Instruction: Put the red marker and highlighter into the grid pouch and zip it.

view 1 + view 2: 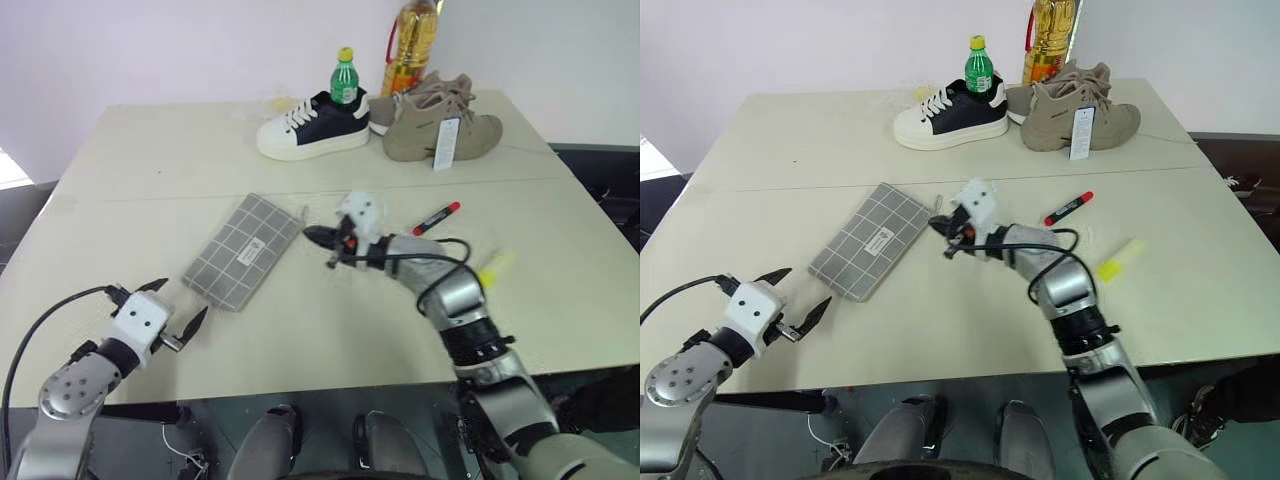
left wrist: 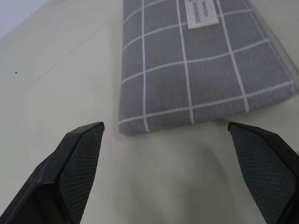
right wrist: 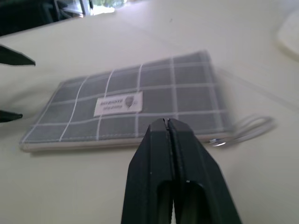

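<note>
grey fabric grid pouch [image 1: 242, 250] with white lines and a small white label lies flat on the pale table [image 1: 150, 150], slanted between my two claws. my right gripper [image 1: 943, 234] is clenched on nothing, tips just beside the pouch's far corner. my left gripper [image 1: 181, 314] gapes wide at its near end, apart from it. slim red marker [image 1: 1068, 208] and stubby yellow highlighter [image 1: 1119, 260] lie on the table to my right, well apart from the pouch.

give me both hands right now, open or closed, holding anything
Left hand: open, empty, near the short end of the grid pouch.
Right hand: closed on nothing, beside the pouch's long edge.
</note>
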